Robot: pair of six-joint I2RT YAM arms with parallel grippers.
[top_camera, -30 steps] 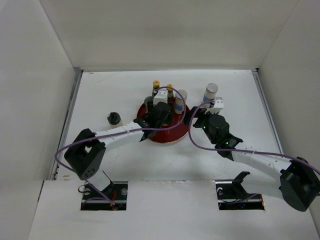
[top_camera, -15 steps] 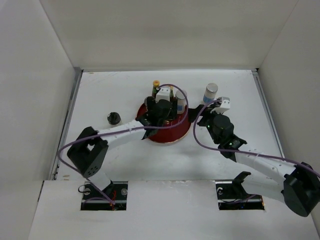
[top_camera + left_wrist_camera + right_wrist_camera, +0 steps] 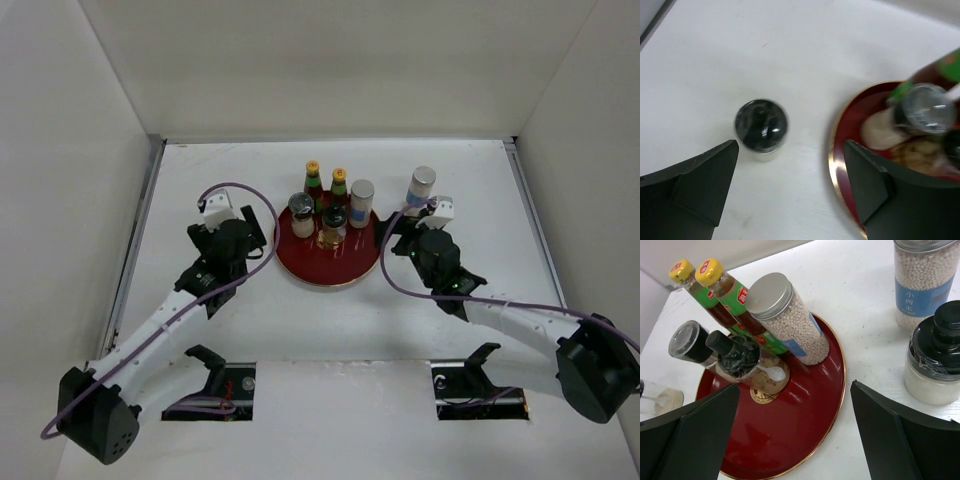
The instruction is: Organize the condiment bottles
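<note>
The red tray carries two yellow-capped sauce bottles, a silver-capped shaker and two short jars. A second shaker stands on the table right of the tray, with a dark-lidded jar beside it. Another dark-lidded jar stands left of the tray; the left arm hides it from above. My left gripper is open just short of that jar, holding nothing. My right gripper is open over the tray's right rim, empty.
White walls close in the table on the left, back and right. The tray's gold rim lies close to my left gripper's right finger. The right-hand jar and shaker stand just beyond my right gripper's right finger.
My left arm has pulled back off the tray to the left, opening its jaws and leaving a jar there; it now hovers by the left-hand jar. The right arm has hardly moved.
</note>
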